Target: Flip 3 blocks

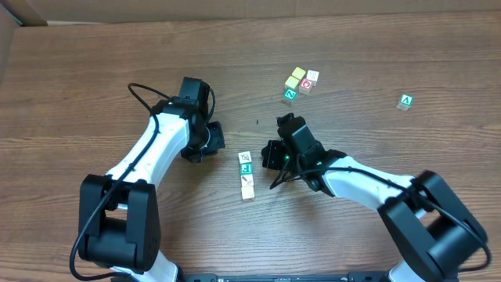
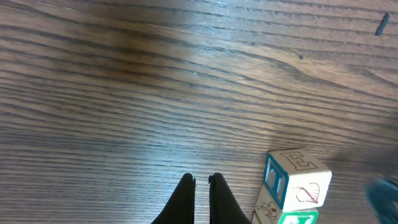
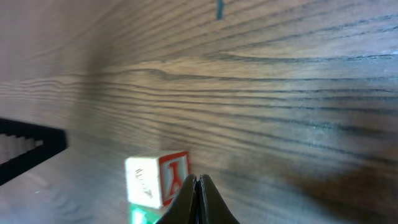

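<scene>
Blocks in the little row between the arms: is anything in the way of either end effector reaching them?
Nothing visible. Only bare table lies between the row of blocks and the left end effector on one side, the right end effector on the other. Both are shut.

1. A white "A" is showing on the lone green-faced cube (image 1: 405, 100).
2. A white "Z" is showing on the green cube (image 1: 290, 95).
3. An outlined "E" is on the far side of the white wooden block (image 2: 297, 180).
</scene>
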